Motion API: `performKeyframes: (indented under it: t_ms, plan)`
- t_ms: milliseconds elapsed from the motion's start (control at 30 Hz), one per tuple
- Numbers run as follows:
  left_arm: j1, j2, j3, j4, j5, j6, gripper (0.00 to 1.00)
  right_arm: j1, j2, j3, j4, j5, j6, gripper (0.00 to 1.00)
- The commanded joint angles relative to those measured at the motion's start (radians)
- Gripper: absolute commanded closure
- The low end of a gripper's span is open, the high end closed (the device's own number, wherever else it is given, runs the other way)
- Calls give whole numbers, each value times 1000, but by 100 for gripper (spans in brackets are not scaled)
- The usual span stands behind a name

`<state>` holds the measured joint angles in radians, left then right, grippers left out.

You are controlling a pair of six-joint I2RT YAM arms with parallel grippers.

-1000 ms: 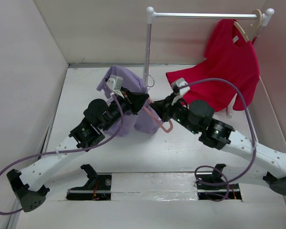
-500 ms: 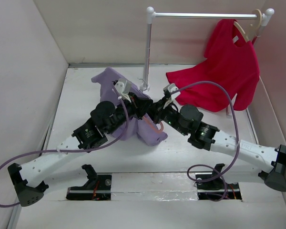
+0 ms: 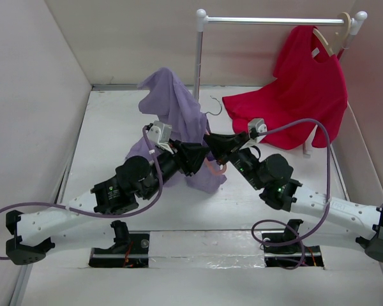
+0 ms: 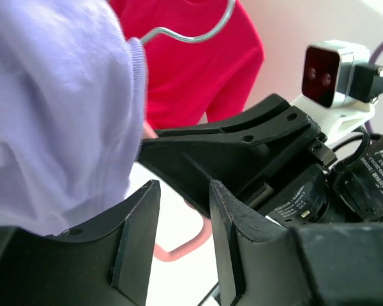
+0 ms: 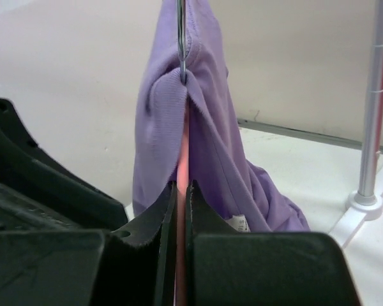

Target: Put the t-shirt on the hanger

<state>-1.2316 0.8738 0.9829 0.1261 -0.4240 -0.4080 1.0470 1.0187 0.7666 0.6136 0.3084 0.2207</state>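
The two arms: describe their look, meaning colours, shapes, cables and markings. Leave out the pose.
The left arm and right arm share white, hole-dotted long links, black joint housings and black bases. A purple cable loops along each to a small white-cased wrist camera. A green light glows on the right arm. The left tool and right tool each have two black wedge-shaped fingers.

a robot lab test cell, not a home: a white worktop boxed in by plain white panels at 9, 12 and 3 o'clock. two white robot arms are bolted at 6 o'clock, trailing purple cables. a small metal garment rail stands at 1 o'clock.
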Motion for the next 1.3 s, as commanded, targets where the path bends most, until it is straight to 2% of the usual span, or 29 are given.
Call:
performKeyframes:
  t_ms: [0, 100, 167, 233, 300, 367, 467, 600, 733, 800, 933, 1100, 1267]
  plan:
    - [-6, -50, -15, 43, -74, -32, 66, 4, -29, 3, 173, 64, -9, 100]
    - [-6, -70, -33, 105, -132, -41, 67, 13, -40, -9, 172, 67, -14, 100]
    - [-6, -65, -21, 109, -198, -55, 74, 13, -42, -16, 164, 72, -14, 100]
    - [-6, -52, -21, 122, -333, -106, 79, 13, -49, -32, 164, 69, -12, 100]
    - [-6, -29, -4, 141, -404, -121, 79, 13, -57, -41, 158, 66, -4, 100]
    - [-6, 19, 54, 133, -420, -117, 71, 13, -58, -47, 149, 64, -1, 100]
    - [-6, 57, 106, 136, -418, -107, 66, 13, -58, -52, 138, 61, 2, 100]
    - [12, 74, 115, 227, -455, -69, 58, 22, -69, -59, 138, 60, 9, 100]
    - [83, 122, 163, 167, -400, -103, 50, 31, -88, -59, 123, 72, -4, 100]
    - [95, 140, 204, 95, -403, -136, 49, 41, -92, -58, 118, 74, -6, 100]
    - [132, 178, 217, 98, -357, -144, 34, 41, -106, -50, 92, 66, -12, 100]
    - [146, 267, 299, 26, -289, -150, 35, 50, -103, -39, 84, 60, -14, 100]
    - [146, 269, 260, 72, -280, -166, 47, 59, -106, -23, 77, 72, -37, 100]
